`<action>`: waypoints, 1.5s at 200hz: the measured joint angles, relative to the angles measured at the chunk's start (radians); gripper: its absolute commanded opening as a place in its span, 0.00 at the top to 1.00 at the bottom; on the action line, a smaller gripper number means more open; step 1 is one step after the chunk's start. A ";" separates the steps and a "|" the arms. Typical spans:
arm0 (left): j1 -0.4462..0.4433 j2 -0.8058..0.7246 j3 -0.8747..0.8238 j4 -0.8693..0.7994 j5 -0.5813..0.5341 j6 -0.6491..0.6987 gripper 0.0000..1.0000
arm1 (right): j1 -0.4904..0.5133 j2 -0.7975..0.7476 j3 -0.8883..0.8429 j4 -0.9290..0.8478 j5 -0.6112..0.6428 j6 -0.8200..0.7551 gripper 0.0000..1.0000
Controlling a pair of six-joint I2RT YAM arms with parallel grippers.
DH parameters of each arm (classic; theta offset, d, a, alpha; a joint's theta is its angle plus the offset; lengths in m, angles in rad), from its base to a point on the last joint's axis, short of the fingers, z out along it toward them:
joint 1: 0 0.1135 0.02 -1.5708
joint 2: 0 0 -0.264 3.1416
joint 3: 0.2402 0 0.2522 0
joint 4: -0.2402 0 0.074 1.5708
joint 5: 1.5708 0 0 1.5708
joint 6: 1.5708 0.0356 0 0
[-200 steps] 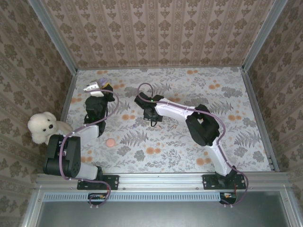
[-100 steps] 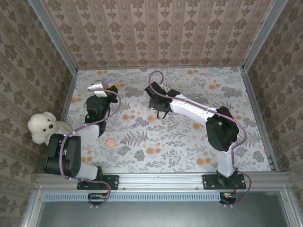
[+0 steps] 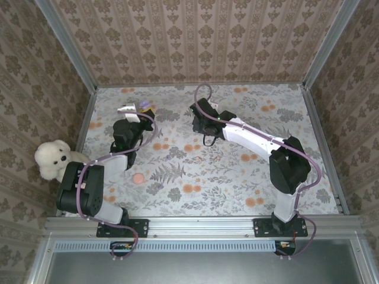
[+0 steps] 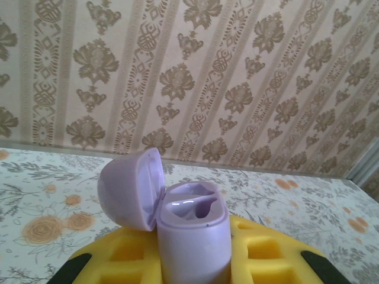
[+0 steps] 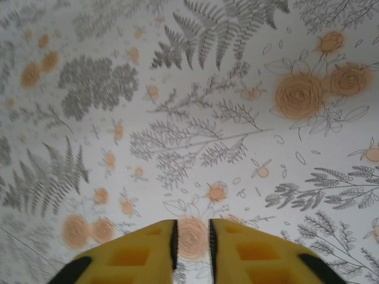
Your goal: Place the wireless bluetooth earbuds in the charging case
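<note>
**Holding the case aloft: left hand clamped, right hand slightly open**

L side first: the left hand (image 4: pixel 195 263) has its yellow pads (image 4: pixel 133 254) pressed onto the lilac egg-shaped plastic charging case (image 4: pixel 192 234), one pad on each flank. The case stands upright btwn them. Its domed lilac lid (image 4: pixel 129 189) is flipped open on the hinge and leans away to the left in the wrist view. The top of the case is exposed, w/ two glossy wells in it. Nothing sits in them.

From above, that hand and case sit over the far-left part of the floral-print worktop (image 3: pixel 237 177), near the left wall. A white plush dog (image 3: pixel 52 158) rests by that wall, beside the L arm's elbow. A small salmon-pink round thing (image 3: pixel 138 178) lies on the worktop just right of the L arm, too small to tell what it is.

R side: the right hand (image 5: pixel 191 251) points down at the worktop around the middle of the far half, well apart from the case. Its yellow pads (image 5: pixel 254 254) are a narrow slit apart w/ nothing btwn them, only a printed orange rose showing through the gap.
</note>
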 measured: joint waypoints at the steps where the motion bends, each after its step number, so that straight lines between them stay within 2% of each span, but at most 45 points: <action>1: 0.000 0.000 0.000 0.000 -0.002 0.000 1.00 | 0.000 0.000 -0.002 0.000 0.000 -0.001 0.67; 22: 0.002 -0.014 0.000 -0.026 -0.043 0.004 1.00 | 0.035 0.000 -0.040 0.003 -0.002 -0.030 0.58; 33: 0.003 -0.022 0.000 -0.042 -0.064 0.005 1.00 | 0.058 -0.001 -0.061 0.007 -0.002 -0.047 0.49; 60: 0.016 -0.036 0.000 -0.064 -0.099 0.011 1.00 | 0.116 -0.011 -0.103 0.004 0.006 -0.095 0.16; 67: 0.021 -0.040 0.000 -0.067 -0.105 0.013 1.00 | 0.131 -0.017 -0.110 -0.002 0.014 -0.110 0.02; 71: 0.023 -0.043 0.000 -0.071 -0.108 0.014 1.00 | 0.138 -0.022 -0.113 -0.004 0.022 -0.108 0.00; 125: 0.062 -0.096 0.001 -0.115 -0.132 0.031 1.00 | 0.200 -0.114 -0.158 -0.008 0.063 -0.194 0.00; 168: 0.092 -0.121 0.012 -0.137 -0.142 0.031 1.00 | 0.213 -0.119 -0.158 -0.012 -0.033 -0.195 0.18; 191: 0.108 -0.137 0.020 -0.160 -0.145 0.031 1.00 | 0.253 -0.055 -0.084 -0.060 -0.082 -0.167 0.25; 237: 0.139 -0.161 0.032 -0.176 -0.158 0.031 1.00 | 0.372 0.132 0.094 -0.166 -0.134 -0.069 0.33; 300: 0.205 -0.174 0.032 -0.178 -0.190 0.024 1.00 | 0.475 0.325 0.318 -0.336 -0.145 -0.013 0.36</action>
